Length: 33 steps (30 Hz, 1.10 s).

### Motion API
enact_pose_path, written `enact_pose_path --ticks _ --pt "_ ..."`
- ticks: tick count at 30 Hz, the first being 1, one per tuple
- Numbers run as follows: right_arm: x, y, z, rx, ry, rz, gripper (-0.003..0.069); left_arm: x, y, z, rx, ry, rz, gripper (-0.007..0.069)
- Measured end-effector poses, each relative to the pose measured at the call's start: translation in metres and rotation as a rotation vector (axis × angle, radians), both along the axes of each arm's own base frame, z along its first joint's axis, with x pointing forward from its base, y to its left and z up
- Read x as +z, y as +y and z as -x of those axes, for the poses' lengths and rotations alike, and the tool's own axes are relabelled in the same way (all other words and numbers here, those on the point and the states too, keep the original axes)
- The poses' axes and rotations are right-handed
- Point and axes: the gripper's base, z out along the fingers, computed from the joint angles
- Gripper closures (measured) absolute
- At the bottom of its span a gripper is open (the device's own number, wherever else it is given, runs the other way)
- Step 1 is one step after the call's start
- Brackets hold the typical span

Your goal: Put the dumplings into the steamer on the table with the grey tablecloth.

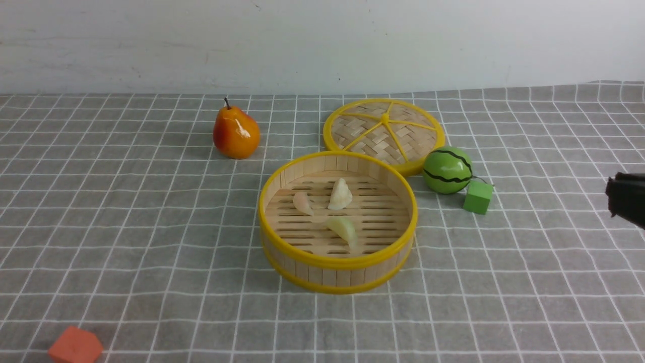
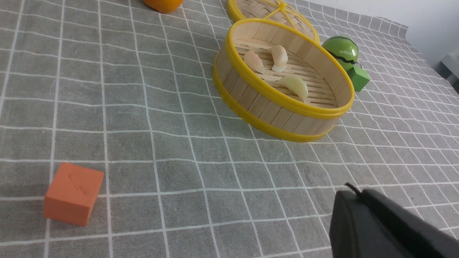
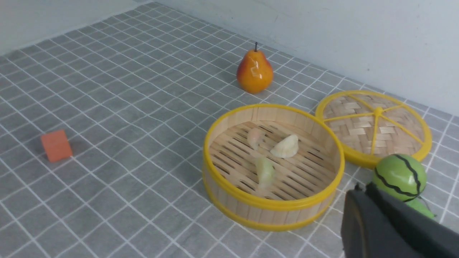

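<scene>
Left gripper [image 2: 353, 190]: one, closed, holding nothing. Orange block [image 1: 76, 345]: one, nearer than the steamer and well to its left. Right gripper [image 3: 364, 190]: one, closed, holding nothing; in the front view, right of the steamer. Steamer [image 1: 338, 275]: one, bamboo, yellow-rimmed, upright on the grey tablecloth [image 1: 191, 282]. Dumplings, three, inside the steamer: pale yellowish [image 1: 343, 230], nearest; pinkish [image 1: 303, 203], farther left; cream-white [image 1: 340, 194], farther back. Green block [image 1: 477, 197]: right of the steamer. Green striped ball [image 1: 447, 170]: beyond its right side. Pear [image 1: 236, 132]: beyond its left side. Woven lid [image 1: 415, 132]: behind the steamer, toward the right.
</scene>
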Motion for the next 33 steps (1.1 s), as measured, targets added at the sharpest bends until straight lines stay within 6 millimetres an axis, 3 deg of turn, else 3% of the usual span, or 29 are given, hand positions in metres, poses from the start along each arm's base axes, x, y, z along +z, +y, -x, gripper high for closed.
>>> enact_pose_path --ticks 6,14,15,18,21,24,29,33 --pt "-0.01 -0.003 -0.004 -0.044 -0.022 0.012 0.0667 0.0 0.0 0.0 0.0 0.0 0.0 0.0615" --pt "-0.097 -0.042 0.02 -0.312 -0.152 -0.172 0.0667 0.0 0.0 0.0 0.0 0.0 0.0 0.0605" --pt "-0.099 -0.044 0.021 -0.331 -0.162 -0.176 0.0667 0.0 0.0 0.0 0.0 0.0 0.0 0.0605" --pt "-0.136 -0.058 0.034 -0.469 -0.2 -0.184 0.0667 0.0 0.0 0.0 0.0 0.0 0.0 0.0603" --pt "-0.17 -0.068 0.043 -0.612 -0.193 -0.176 0.0667 0.0 0.0 0.0 0.0 -0.001 0.0 0.0597" --pt "-0.191 -0.072 0.047 -0.699 -0.123 -0.189 0.0667 0.0 0.0 0.0 0.0 -0.001 0.0 0.0594" --pt "-0.208 -0.073 0.05 -0.741 0.038 -0.181 0.0667 0.0 0.0 0.0 0.0 -0.002 0.001 0.0587" --pt "-0.209 -0.072 0.051 -0.742 0.061 -0.171 0.0667 0.0 0.0 0.0 0.0 -0.002 0.001 0.0586"
